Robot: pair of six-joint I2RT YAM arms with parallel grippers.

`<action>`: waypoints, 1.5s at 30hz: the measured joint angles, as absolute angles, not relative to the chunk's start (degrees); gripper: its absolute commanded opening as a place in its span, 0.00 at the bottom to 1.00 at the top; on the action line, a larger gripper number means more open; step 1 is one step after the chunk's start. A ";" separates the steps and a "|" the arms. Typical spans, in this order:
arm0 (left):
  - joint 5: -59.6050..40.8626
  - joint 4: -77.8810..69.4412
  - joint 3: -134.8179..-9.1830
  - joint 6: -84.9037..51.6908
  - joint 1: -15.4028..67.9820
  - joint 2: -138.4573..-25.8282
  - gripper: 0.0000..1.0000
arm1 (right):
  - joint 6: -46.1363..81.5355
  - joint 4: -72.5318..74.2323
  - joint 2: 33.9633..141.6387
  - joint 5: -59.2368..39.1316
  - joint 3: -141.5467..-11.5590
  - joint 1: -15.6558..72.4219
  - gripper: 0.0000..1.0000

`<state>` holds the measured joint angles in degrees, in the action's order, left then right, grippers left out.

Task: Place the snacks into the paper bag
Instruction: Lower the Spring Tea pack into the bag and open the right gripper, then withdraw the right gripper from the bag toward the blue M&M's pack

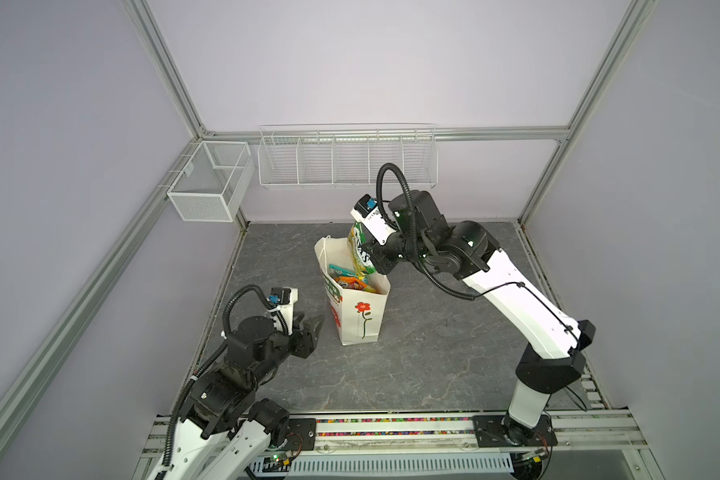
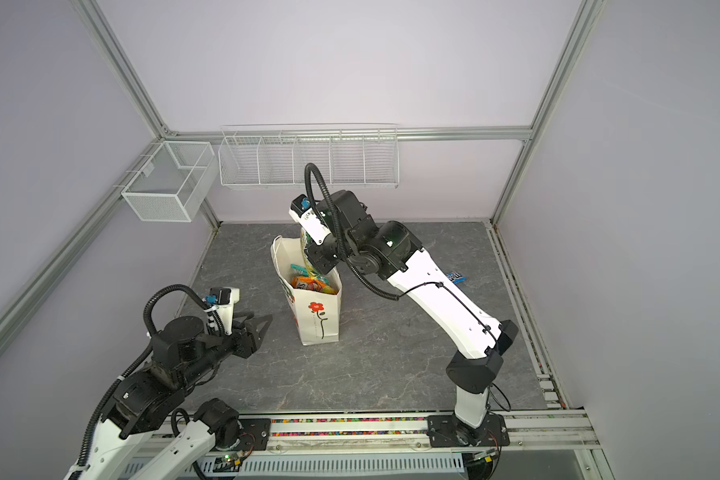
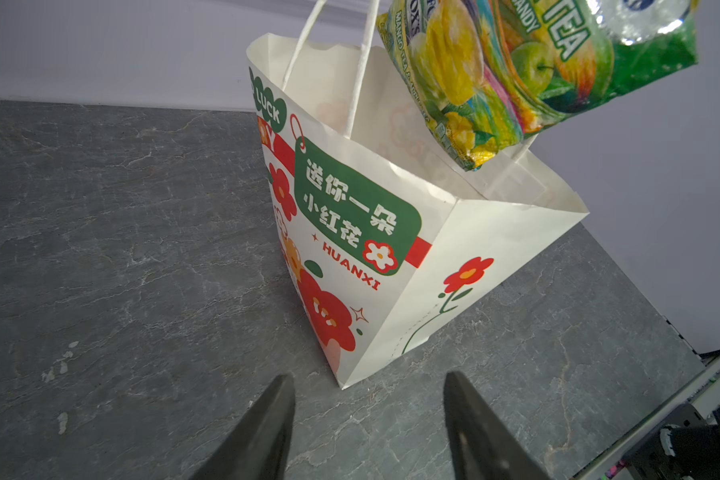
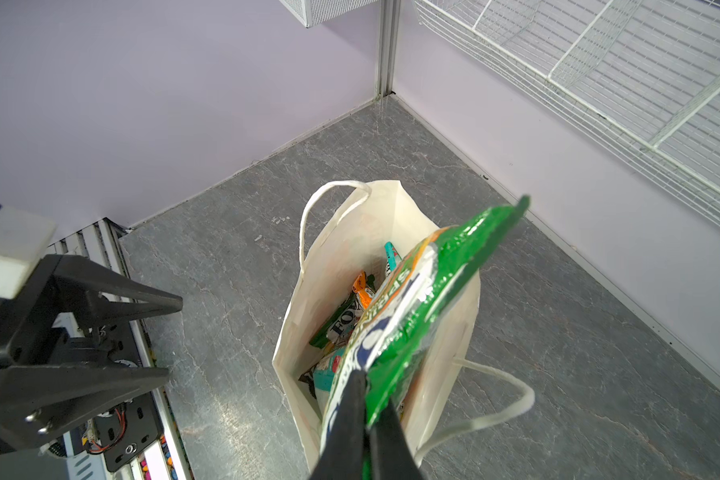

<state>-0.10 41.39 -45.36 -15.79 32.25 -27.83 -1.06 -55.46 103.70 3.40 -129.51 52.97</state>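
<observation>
The cream paper bag (image 1: 362,320) (image 3: 495,249) stands open near the middle of the table. Inside it lie a teal packet (image 1: 341,269), an orange packet (image 4: 362,289) and a green FOX'S packet (image 4: 341,324). My right gripper (image 4: 366,399) is shut on the edge of a green-yellow FOX'S packet (image 1: 359,249) (image 3: 516,70). The packet hangs over the bag's mouth with its lower end at the rim. My left gripper (image 1: 312,326) (image 3: 368,376) is open and empty, low beside the bag's near left corner. A blue packet (image 2: 456,276) lies on the table behind the right arm.
A white mesh basket (image 1: 211,183) hangs on the left wall. A long white wire rack (image 1: 346,160) hangs on the back wall. The arms' mounting rail (image 1: 391,428) runs along the table's front edge. Grey stone-look tabletop (image 1: 433,353) surrounds the bag.
</observation>
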 measured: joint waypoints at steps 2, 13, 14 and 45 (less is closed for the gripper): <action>-0.12 41.39 -45.36 -15.81 32.25 -27.83 0.58 | -0.91 -55.42 103.61 3.40 -128.95 52.97 0.07; -0.36 40.99 -45.36 -15.79 32.25 -27.81 0.58 | -0.84 -55.22 103.50 3.40 -127.92 52.97 0.07; -0.47 40.97 -45.36 -15.81 32.25 -27.81 0.58 | -0.82 -55.11 103.50 3.42 -127.92 52.97 0.07; -1.83 40.58 -45.04 -15.79 32.25 -27.81 0.58 | 1.13 -51.31 103.50 3.62 -127.92 52.18 0.44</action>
